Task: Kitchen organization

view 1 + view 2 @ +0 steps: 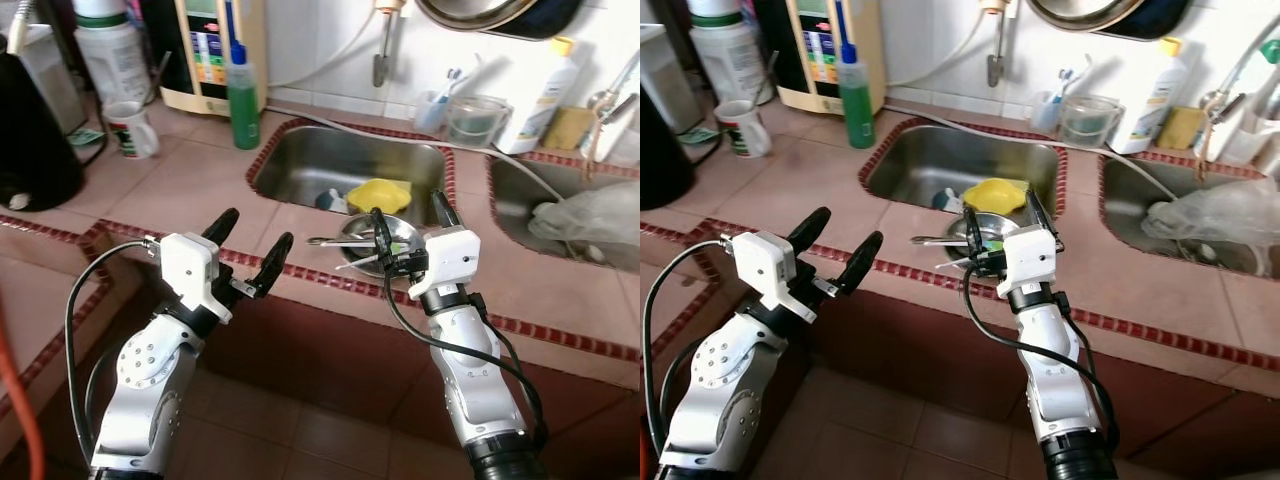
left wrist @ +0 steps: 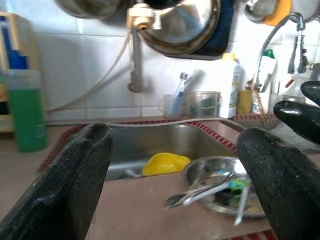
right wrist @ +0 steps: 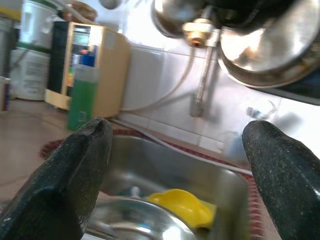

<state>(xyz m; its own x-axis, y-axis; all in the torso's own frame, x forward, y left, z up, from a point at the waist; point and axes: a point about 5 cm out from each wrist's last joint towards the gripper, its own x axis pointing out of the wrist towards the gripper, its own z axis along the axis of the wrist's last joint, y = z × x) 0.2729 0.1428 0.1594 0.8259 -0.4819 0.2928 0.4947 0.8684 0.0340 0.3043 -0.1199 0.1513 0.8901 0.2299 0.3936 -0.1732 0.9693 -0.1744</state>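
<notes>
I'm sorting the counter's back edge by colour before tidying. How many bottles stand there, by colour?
Green bottle: 1
White bottle with yellow cap: 1
White bottle with green cap: 1
Total: 3

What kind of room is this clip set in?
A home kitchen, most likely: a tiled counter with a steel sink set into it, a metal bowl of utensils at the sink's edge, and a pan hanging on the wall.
</notes>
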